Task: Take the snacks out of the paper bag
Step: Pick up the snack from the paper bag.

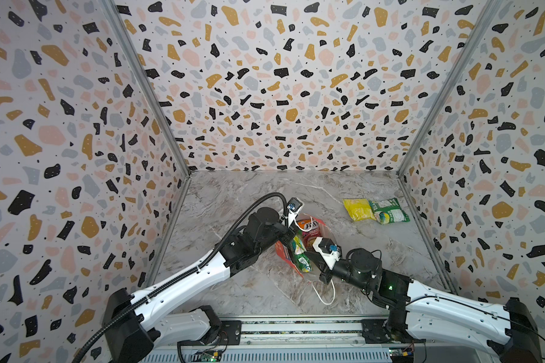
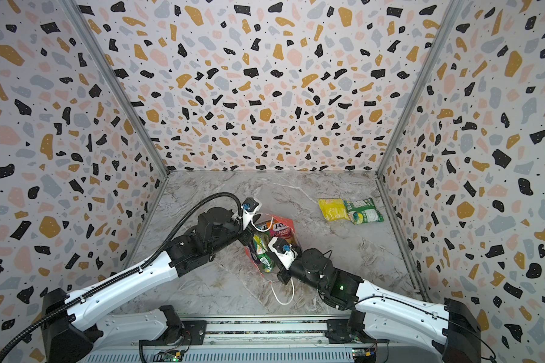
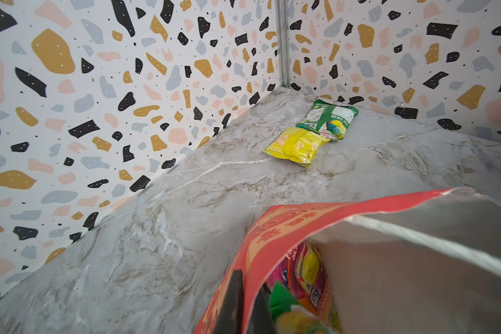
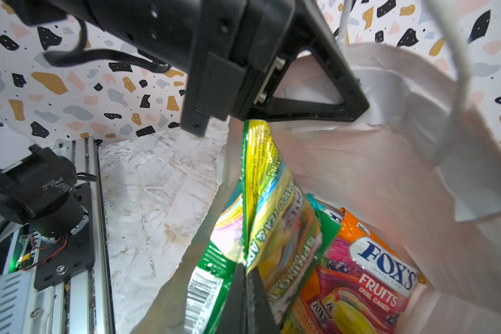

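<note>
In both top views you've got one red paper gift bag (image 1: 280, 251) with gold print, roughly mid-table on the grey marble-look tabletop (image 1: 233, 204). Its mouth is open and both arms are on it. Two snacks are already out: one yellow glossy packet (image 1: 357, 210) and one green glossy packet (image 1: 389, 211), touching each other by the far right wall, well apart from the bag. Your left gripper (image 1: 286, 240) is at the bag's rim and your right gripper (image 1: 307, 253) is down in the mouth. There are two white cord handles (image 1: 326, 294), one flopped on the table toward the front.

Left wrist view: the black fingers (image 3: 235, 300) are pinched shut on the bag's red wall, one outside and one inside (the same two loose packets show in the corner).

Right wrist view: the fingers (image 4: 237, 289) are clamped on one green-and-yellow packet (image 4: 275, 217) inside the bag. Beside it sits one orange-and-pink FOX'S Fruits packet (image 4: 368, 277). There's also a green barcode piece (image 4: 209, 277), and I can't tell if that's a separate packet.
</note>
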Available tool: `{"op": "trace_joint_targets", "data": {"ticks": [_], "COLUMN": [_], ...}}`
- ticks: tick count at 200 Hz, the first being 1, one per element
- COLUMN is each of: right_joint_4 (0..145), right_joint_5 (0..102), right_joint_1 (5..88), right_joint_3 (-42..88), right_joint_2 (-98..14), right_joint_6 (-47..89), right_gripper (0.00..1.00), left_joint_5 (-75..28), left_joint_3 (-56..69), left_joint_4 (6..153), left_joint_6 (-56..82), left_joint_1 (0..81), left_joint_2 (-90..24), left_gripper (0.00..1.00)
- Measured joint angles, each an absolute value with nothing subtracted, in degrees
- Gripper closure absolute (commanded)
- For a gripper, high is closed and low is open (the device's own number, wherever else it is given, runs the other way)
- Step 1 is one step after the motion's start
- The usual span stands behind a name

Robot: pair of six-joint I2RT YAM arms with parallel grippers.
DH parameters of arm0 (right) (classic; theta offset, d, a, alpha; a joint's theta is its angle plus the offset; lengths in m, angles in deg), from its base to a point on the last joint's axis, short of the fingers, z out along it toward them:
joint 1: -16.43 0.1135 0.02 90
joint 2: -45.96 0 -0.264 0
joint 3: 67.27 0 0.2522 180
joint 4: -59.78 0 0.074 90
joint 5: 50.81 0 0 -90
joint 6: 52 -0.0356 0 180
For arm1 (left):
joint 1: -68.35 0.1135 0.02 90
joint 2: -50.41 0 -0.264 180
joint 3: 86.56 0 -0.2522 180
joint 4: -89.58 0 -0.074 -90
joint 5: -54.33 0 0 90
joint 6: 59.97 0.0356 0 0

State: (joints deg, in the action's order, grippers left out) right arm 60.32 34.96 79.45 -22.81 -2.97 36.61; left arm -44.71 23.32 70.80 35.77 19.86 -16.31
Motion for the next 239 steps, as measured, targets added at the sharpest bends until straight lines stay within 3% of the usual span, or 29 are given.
{"op": "trace_joint_targets", "data": {"ticks": [96, 186, 239], "right_joint_4": [60.7, 56.3, 56.5], "right_joint_5": [34.3, 42.9, 44.8], "right_joint_1": [77.3, 66.8, 65.5], "right_joint_3": [-19.3, -12.4, -6.5], "right_joint_2": [-0.5, -6.7, -8.4], "right_joint_6": [38.5, 38.1, 36.8], "right_gripper": [1.0, 1.0, 1.0], "left_joint_5": [-52.1, -49.6, -48.0], "left_joint_3": [17.1, 6.5, 9.9], "left_joint_4": [69.4, 70.2, 73.8], "left_joint_6": [37.2, 38.2, 38.9], "left_joint_1": [22.3, 30.9, 31.4], "left_joint_2": [-22.9, -33.7, -32.9], "left_gripper": [1.0, 1.0, 1.0]}}
